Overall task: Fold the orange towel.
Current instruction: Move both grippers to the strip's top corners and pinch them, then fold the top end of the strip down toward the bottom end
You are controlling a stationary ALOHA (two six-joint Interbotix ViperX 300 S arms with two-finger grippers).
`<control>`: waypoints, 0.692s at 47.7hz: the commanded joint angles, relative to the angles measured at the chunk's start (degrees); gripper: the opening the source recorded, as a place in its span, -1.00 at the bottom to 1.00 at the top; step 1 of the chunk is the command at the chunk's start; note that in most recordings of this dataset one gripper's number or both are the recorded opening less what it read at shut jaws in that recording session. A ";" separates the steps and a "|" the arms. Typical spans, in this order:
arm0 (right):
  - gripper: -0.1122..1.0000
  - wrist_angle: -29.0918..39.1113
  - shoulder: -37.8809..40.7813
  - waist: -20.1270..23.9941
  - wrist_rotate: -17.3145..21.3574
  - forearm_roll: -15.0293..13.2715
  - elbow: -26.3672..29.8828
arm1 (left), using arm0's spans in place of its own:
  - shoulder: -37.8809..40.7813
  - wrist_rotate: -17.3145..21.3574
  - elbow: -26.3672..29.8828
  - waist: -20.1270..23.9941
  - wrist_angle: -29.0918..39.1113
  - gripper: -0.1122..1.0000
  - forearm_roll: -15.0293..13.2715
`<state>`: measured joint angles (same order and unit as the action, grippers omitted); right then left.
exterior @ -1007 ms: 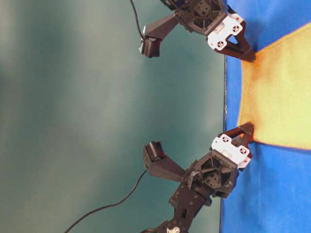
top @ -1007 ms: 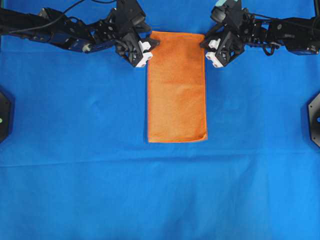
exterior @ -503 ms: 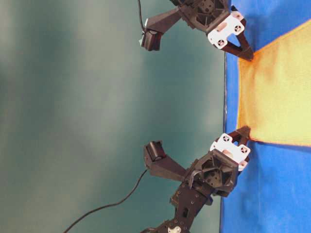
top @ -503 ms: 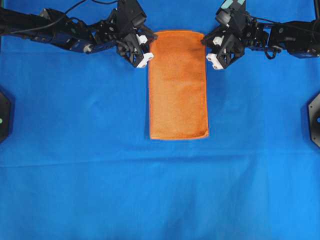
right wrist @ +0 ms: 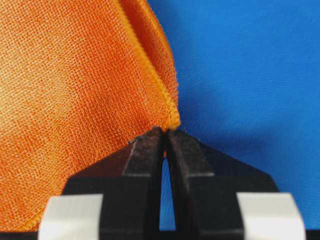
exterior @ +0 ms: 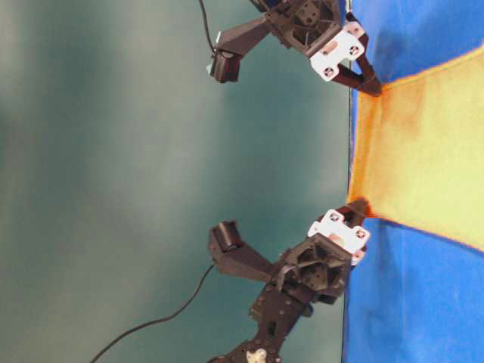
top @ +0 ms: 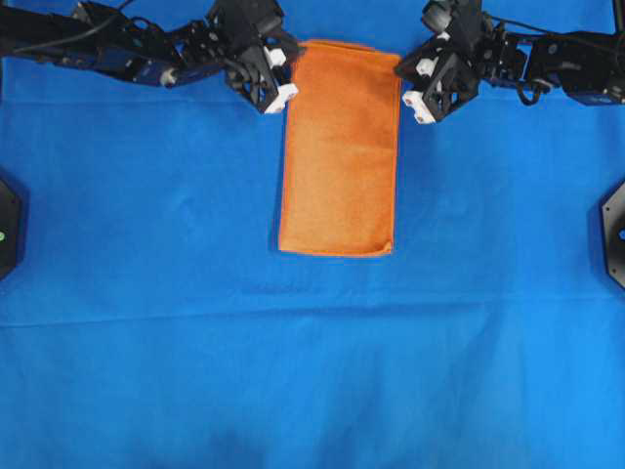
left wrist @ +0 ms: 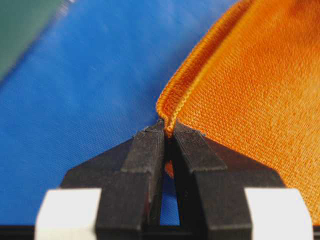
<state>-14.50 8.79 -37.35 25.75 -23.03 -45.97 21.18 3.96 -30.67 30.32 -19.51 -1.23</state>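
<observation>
Your left gripper (left wrist: 167,131) is pinching a far corner of the orange towel (top: 340,147); in the left wrist view its two black fingers (left wrist: 145,150) are pressing together with the hem caught at their tips, only a thin slit showing lower down between them. Your right gripper (right wrist: 165,132) is doing the same at the other far corner, its fingertips (right wrist: 187,150) meeting on the stitched edge where the two layers of cloth come to a point.

In the overhead view you are holding the towel by its top two corners, the left gripper (top: 283,83) at the upper left corner and the right gripper (top: 405,83) at the upper right. The towel is lying as a tall, narrow rectangle, already doubled over, and it is sitting slightly skewed, its lower end leaning toward the left of that view. Its lower edge is resting on the blue sheet (top: 312,371), which is showing soft creases below the towel.

The table-level view is turned on its side. There the held edge of the towel (exterior: 423,166) is standing off the blue sheet (exterior: 408,302) between your two grippers, stretching taut from one to the other, with a dull green wall (exterior: 113,181) behind them. Both arms (top: 127,49) are reaching in from the upper corners of the overhead view.
</observation>
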 commanded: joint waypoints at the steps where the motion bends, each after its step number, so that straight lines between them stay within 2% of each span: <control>1: -0.74 -0.09 -1.93 -0.53 -0.09 0.18 0.79 | -2.29 0.09 0.88 0.53 -0.18 -0.78 -0.09; 12: -0.74 0.26 -2.46 -0.62 -0.09 0.18 0.88 | -3.25 0.09 0.18 0.09 0.00 -0.78 -0.09; 21: -0.74 2.64 -6.33 -0.26 -0.09 0.18 0.35 | -5.54 0.09 -1.58 -1.05 0.00 -0.78 -0.09; 33: -0.74 5.36 -11.78 2.99 0.09 0.18 -0.53 | -10.81 0.18 -4.66 -2.99 0.00 -0.78 -0.09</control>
<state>-9.40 -0.26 -35.24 25.75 -23.03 -46.49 13.80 4.04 -35.07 27.77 -19.34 -1.23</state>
